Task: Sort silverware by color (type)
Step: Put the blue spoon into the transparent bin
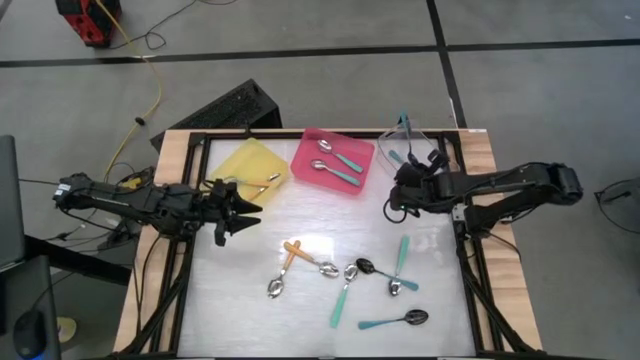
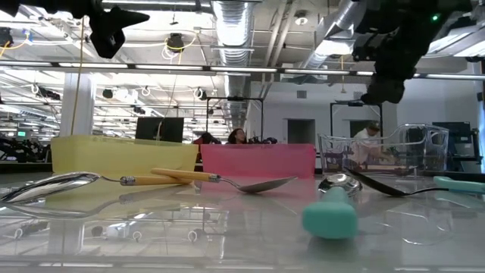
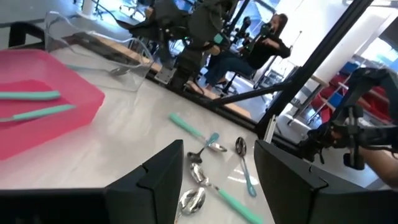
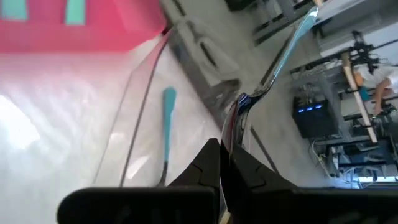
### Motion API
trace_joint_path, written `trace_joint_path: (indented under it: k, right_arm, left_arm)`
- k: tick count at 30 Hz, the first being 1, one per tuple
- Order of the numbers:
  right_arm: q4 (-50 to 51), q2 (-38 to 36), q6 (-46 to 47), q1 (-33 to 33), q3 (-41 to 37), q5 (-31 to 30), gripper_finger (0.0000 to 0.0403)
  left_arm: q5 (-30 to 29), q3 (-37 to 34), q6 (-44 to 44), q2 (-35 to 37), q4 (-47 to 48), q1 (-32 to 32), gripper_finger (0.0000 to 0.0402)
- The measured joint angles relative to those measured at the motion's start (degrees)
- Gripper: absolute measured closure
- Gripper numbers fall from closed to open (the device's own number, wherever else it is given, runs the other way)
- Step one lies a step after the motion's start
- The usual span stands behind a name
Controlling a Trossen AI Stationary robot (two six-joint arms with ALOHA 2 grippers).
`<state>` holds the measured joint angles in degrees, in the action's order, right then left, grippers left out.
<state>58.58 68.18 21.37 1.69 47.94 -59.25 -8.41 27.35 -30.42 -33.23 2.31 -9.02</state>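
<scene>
I see my right gripper (image 4: 225, 163) up in the air over the clear tray (image 1: 428, 150) at the far right of the table (image 1: 250, 300). Its fingers are squeezed tight on a spoon with a teal handle (image 4: 283, 50), and the shiny bowl sits right between them. One more teal spoon (image 4: 166, 134) already lies inside the clear tray. My left gripper (image 1: 243, 210) hangs over the left side of the table, just beside the yellow tray (image 1: 240, 160). Its fingers (image 3: 165, 171) are spread apart and there is nothing in them. The yellow tray has two spoons with orange handles (image 1: 265, 183) in it. The pink tray (image 1: 310, 165) sits between the yellow tray and the clear one, and two spoons with teal handles (image 1: 338, 165) lie in it. The rest of the spoons lie loose on the near part of the table. There is an orange-handled spoon (image 1: 288, 262) crossing another one, a long teal spoon (image 1: 342, 298), a teal spoon with a black bowl (image 1: 395, 320) nearest to me, and another teal spoon (image 1: 401, 262) on the right. Far behind the table I can see a person (image 2: 369, 133) sitting in the room.
</scene>
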Motion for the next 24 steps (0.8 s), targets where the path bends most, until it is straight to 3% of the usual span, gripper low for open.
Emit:
trace_joint_path:
  k: [4, 8, 15, 24]
  right_arm:
    - [-0.29, 0.01, -1.26, -2.41, 0.00, 0.76, 0.0377]
    - [-0.39, 0.03, -2.47, -2.87, 0.00, 5.55, 0.0377]
    - [0.71, -1.10, 0.82, 3.53, 0.03, 15.91, 0.0377]
    - [0.95, -1.38, 1.60, 7.21, 0.07, 19.30, 0.0377]
  left_arm:
    - [-0.01, -0.02, -0.08, -0.01, 1.45, 0.00, 0.0221]
    - [-0.01, -0.02, 0.03, 0.01, 1.40, -0.01, 0.0221]
    - [0.00, -0.02, 2.28, 0.00, 1.37, 0.00, 0.0221]
    - [0.01, -0.02, 2.37, -0.01, 1.88, -0.01, 0.0221]
